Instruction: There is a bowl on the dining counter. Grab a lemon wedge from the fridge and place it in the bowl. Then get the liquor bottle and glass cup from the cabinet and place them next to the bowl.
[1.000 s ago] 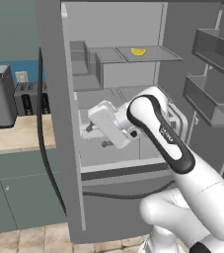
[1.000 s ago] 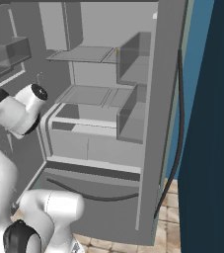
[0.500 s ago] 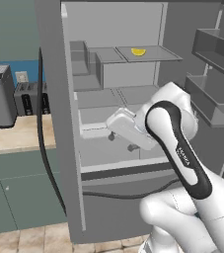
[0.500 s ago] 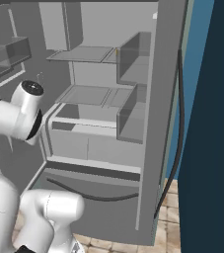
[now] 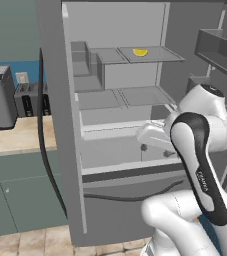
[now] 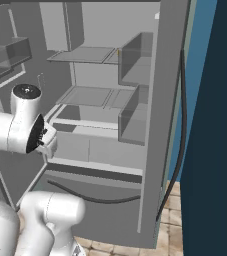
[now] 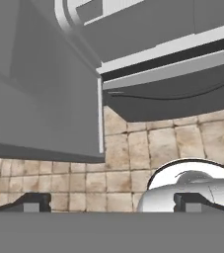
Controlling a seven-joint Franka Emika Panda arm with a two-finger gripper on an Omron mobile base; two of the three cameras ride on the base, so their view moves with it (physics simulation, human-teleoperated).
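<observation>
My pincer at the open fridge (image 5: 55, 125), lemon wedge (image 5: 140, 52) well above

My pincer (image 7: 112, 201) was spread wide, holding nothing, pointing down at the floor tiles (image 7: 133, 163). The lemon wedge lay on the top shelf (image 5: 152, 54), near its back edge, well apart.

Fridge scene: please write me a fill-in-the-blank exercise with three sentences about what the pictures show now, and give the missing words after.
1. The fridge stands with its doors ____.
2. The lemon wedge lies on the ____ shelf.
3. The end effector holds nothing, and its fingertips stand wide ____.

Missing words: open; top; apart
</observation>
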